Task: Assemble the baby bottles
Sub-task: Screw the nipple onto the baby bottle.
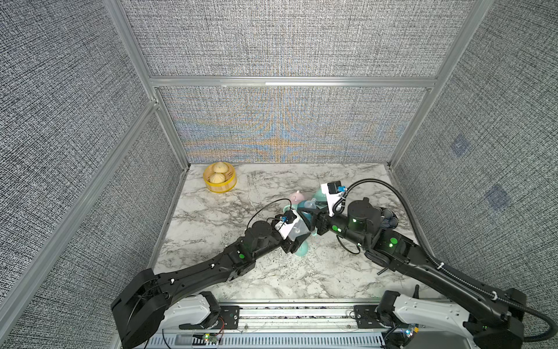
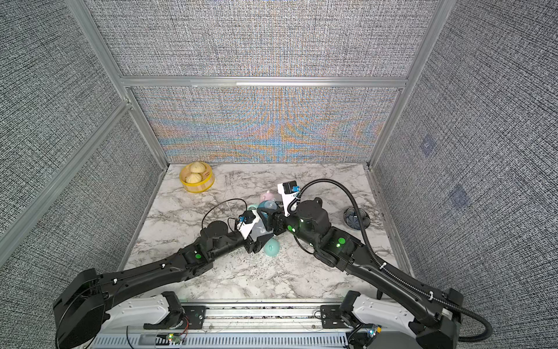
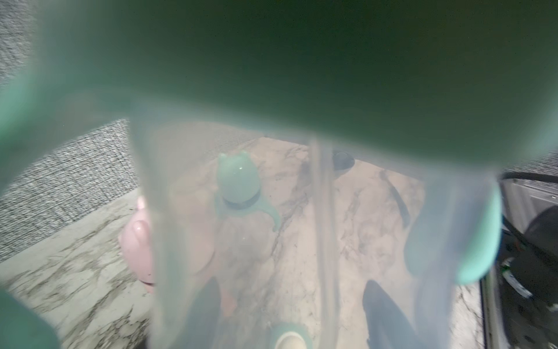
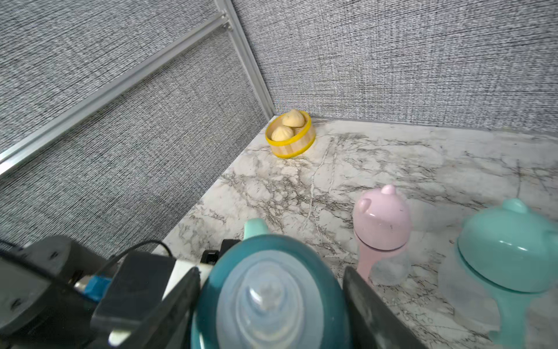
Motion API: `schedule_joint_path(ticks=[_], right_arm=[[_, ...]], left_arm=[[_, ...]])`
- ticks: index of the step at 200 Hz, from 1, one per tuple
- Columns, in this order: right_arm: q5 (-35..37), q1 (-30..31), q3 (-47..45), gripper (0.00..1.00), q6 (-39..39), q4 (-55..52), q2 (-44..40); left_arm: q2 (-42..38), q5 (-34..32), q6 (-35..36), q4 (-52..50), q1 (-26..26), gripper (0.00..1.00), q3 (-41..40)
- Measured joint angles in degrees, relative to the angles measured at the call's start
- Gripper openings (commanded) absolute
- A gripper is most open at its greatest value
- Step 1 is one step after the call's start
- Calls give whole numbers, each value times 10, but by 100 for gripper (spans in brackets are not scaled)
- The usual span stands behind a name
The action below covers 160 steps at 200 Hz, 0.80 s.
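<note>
— Where is the open bottle?

— In my left hand (image 3: 294, 314). Its dark fingers are clamped on either side of the clear bottle (image 3: 235, 272), over the middle of the tabletop (image 1: 271, 272). A mint handle (image 3: 480, 241) loops round the bottle.

— And your right hand?

— My right hand (image 4: 270, 272) meets the left one from the opposite side. Its two fingers press against the sides of a teal collar (image 4: 265, 244) with a clear nipple (image 4: 265, 299) in its middle. The collar is right at the held bottle. I cannot tell whether it is seated on it.

— What lies close by?

— A loose mint dome cap (image 2: 271, 248) lies on the marble just beside the left hand. Beyond both hands stand a pink-capped bottle (image 4: 382, 223) and a mint-capped bottle (image 4: 510, 250), near each other and apart from my grips. A yellow basket (image 1: 225, 187) of buns sits in the far left corner. A dark bowl (image 2: 356, 218) is beside my right arm.
</note>
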Motion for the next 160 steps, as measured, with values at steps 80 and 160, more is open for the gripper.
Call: schedule_joint_path(ticks=[80, 160], right_arm=[[123, 38, 82, 67, 52, -37, 74], [-55, -36, 45, 87, -32, -85, -40]], left_arm=[[20, -76, -19, 46, -6, 0, 0], [-3, -96, -34, -20, -3, 0, -14]])
